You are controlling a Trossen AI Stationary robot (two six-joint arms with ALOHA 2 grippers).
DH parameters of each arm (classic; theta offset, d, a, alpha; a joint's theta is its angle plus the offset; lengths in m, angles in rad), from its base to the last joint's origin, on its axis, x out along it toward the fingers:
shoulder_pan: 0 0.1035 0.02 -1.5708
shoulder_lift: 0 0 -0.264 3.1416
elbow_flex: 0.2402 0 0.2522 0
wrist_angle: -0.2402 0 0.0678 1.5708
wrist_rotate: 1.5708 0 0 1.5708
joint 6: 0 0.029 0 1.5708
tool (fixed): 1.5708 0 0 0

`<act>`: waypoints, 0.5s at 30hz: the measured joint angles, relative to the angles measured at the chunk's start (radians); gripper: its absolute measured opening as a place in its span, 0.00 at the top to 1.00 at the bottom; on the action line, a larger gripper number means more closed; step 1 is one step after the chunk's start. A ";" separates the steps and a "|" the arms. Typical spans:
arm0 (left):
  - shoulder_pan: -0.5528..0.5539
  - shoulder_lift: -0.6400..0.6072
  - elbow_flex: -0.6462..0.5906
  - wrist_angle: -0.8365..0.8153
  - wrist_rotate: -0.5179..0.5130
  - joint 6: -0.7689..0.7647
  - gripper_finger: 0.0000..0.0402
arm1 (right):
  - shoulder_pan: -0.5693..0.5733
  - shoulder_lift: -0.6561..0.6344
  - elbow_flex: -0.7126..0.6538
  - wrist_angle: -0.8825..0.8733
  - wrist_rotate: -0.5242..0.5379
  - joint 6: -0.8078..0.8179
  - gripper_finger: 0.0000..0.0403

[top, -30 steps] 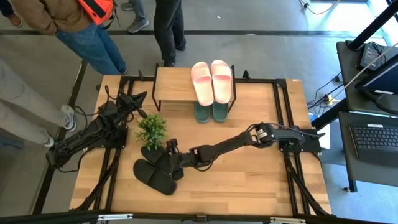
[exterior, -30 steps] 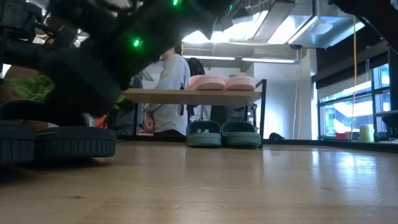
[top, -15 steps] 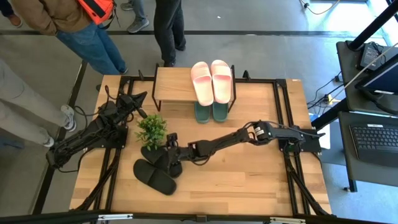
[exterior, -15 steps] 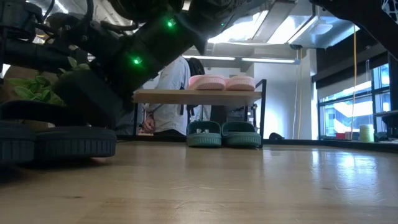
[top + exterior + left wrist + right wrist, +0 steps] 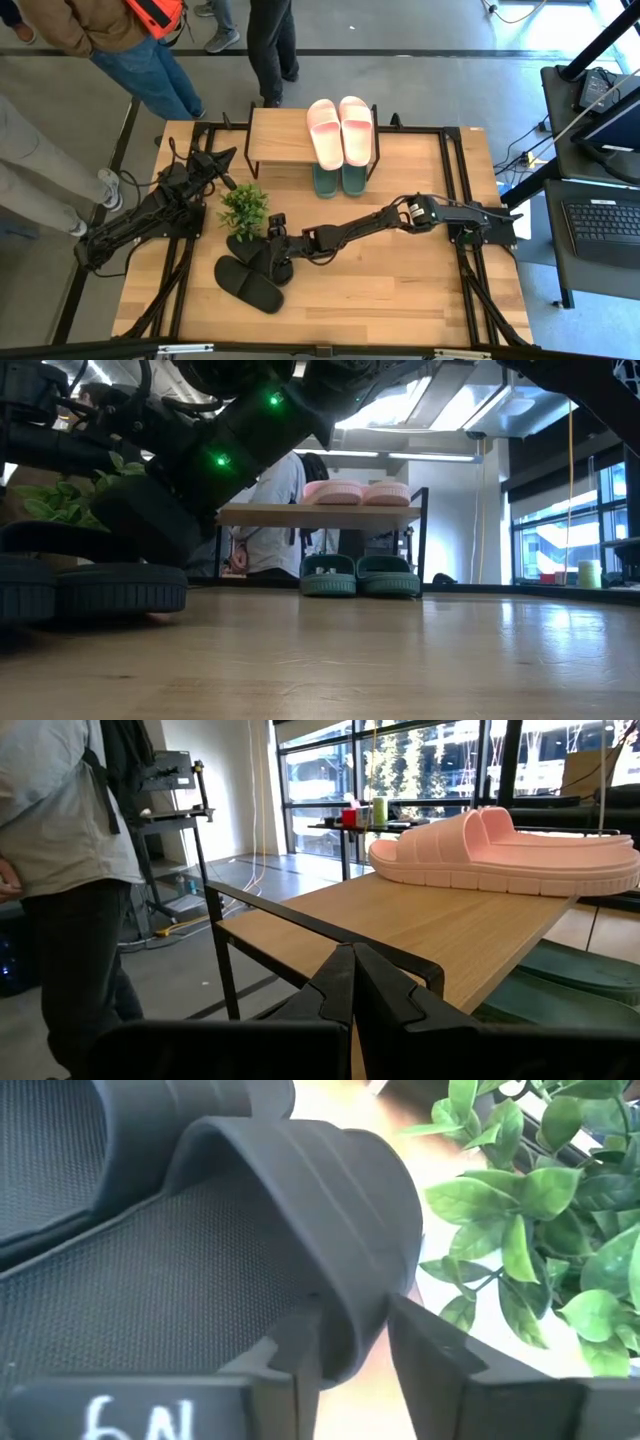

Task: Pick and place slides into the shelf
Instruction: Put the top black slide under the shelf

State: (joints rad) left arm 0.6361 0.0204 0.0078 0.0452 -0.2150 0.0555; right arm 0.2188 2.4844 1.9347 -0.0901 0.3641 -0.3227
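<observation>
Judging by the shelf [image 5: 280,140], two pairs are done: pink slides [image 5: 340,130] on top, green slides [image 5: 339,180] underneath, black slides [image 5: 250,278] left. The right gripper [image 5: 352,1342] pinches one black strap beside the plant [image 5: 244,208]; the left gripper [image 5: 352,982] waits pressed together near the shelf. The black pair lies on the table's near left, long axes diagonal; toe direction is unclear.

Shelf [image 5: 280,138] stood at table [image 5: 420,290] back edge, centre. Pink slides [image 5: 340,130] lay side by side on shelf top, right end; green slides [image 5: 339,180] sat under them on table. Plant [image 5: 244,210] stood left of centre, before shelf. Black slides [image 5: 250,280] lay before plant, near front-left. Right gripper [image 5: 272,250] sat at black slide beside plant, strap between fingers [image 5: 300,1350]. Left gripper [image 5: 222,160] waited left of shelf
</observation>
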 joint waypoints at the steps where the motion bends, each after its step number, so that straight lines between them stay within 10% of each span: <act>1: 0.000 0.000 0.000 0.000 0.000 0.000 1.00 | 0.000 0.000 0.000 0.000 0.000 0.000 0.75; 15: 0.000 0.000 0.000 0.000 -0.001 0.000 1.00 | 0.000 -0.002 0.001 -0.010 0.005 0.004 0.97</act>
State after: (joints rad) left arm 0.6365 0.0206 0.0077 0.0452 -0.2155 0.0559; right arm 0.2189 2.4826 1.9358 -0.1003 0.3688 -0.3183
